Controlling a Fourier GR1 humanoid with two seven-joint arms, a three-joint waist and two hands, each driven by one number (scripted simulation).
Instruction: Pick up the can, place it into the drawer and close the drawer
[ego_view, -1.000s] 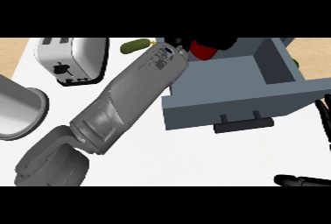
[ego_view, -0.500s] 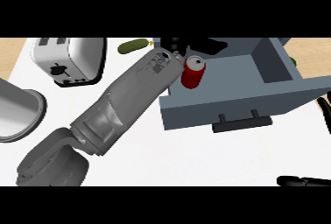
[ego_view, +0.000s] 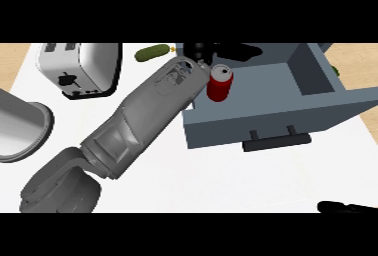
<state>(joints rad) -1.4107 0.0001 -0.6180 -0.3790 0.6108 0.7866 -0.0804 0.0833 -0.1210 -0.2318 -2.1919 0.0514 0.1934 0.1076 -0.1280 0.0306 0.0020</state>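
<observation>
can (ego_view: 219, 83): red, upright in open drawer (ego_view: 317, 102), just below left hand (ego_view: 221, 50) fingers
left fingers: apart, off can
right hand (ego_view: 347, 207): bottom-right edge, fingers – can't tell

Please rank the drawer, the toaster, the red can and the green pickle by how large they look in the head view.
1. Drawer
2. Toaster
3. Can, standing inside the drawer
4. Pickle, though it lies farther from the camera, so its rank against the can is unsure.

Glossy red can (ego_view: 219, 84); matt grey drawer (ego_view: 295, 112); toaster (ego_view: 81, 68) seemingly brushed metal.
</observation>
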